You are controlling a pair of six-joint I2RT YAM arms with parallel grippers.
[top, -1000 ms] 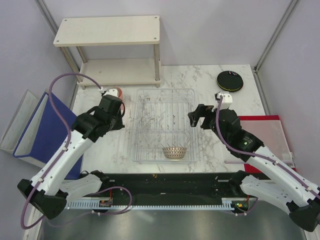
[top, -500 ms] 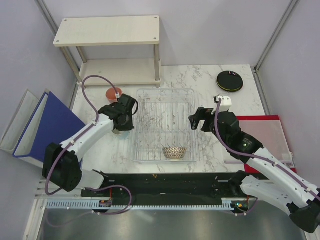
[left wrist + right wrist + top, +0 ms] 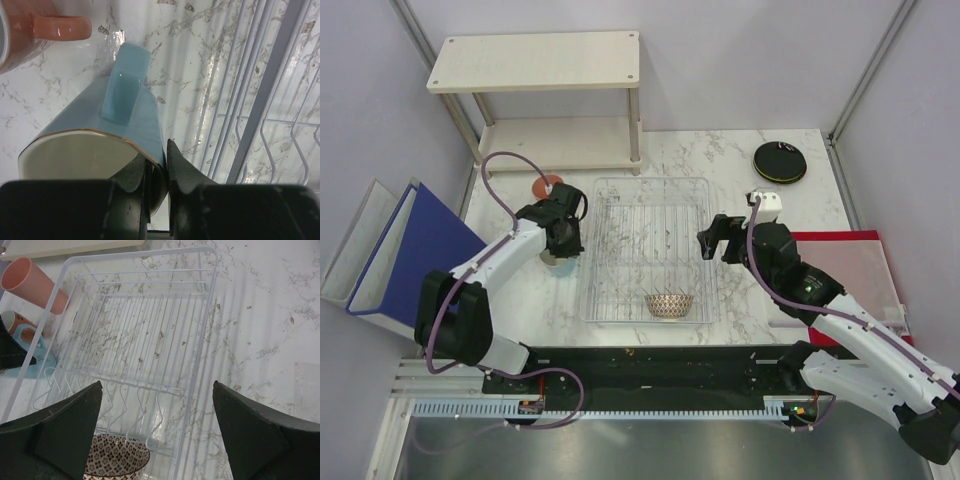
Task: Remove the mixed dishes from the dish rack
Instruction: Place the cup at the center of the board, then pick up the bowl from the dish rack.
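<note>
Top external view: just left of the dish rack [image 3: 650, 181], the left gripper [image 3: 160, 155] pinches the wall of a light blue cup [image 3: 75, 120] at its rim, a salmon pink cup [image 3: 548, 186] close behind it on the marble table [image 3: 800, 210]. A net-patterned bowl [image 3: 669, 304] sits in the rack's near end. Over the rack's right edge, the right gripper [image 3: 717, 240] hangs with jaws spread wide.

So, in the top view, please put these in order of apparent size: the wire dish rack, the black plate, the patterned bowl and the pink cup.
1. dish rack
2. black plate
3. patterned bowl, nearly as wide as the plate
4. pink cup, only partly visible
</note>
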